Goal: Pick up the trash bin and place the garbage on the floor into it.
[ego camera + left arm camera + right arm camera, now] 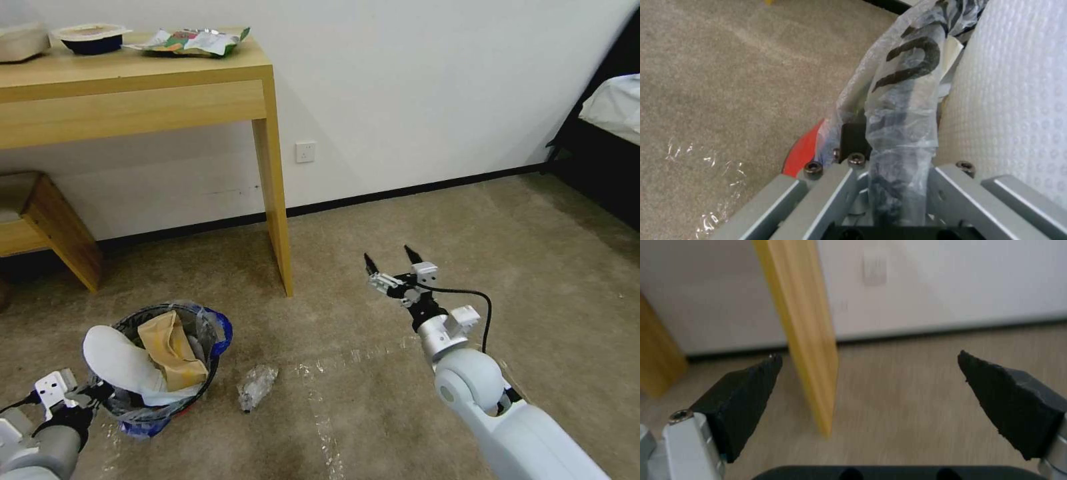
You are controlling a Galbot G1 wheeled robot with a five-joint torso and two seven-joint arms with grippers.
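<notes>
A beige carpet (427, 220) covers the floor, meeting a white wall (413, 80) along a dark skirting strip, with a socket (305, 152) low on the wall. A light wooden desk (133, 93) stands against the wall on the left, carrying a bowl (91, 37) and a snack packet (193, 41). A bed (613, 107) edges in at the far right.

The trash bin (167, 363) sits near the desk leg, its clear bag (902, 100) draped over the rim. Inside lie a white slipper sole (120, 360) and a brown cardboard scrap (170, 347). A clear plastic scrap (255, 385) lies on the carpet just beside the bin.

The left pincer (87, 393) is closed beside the bin's rim at its near side. The right pincer (390, 261) hovers above the carpet with its jaws spread wide and empty.
</notes>
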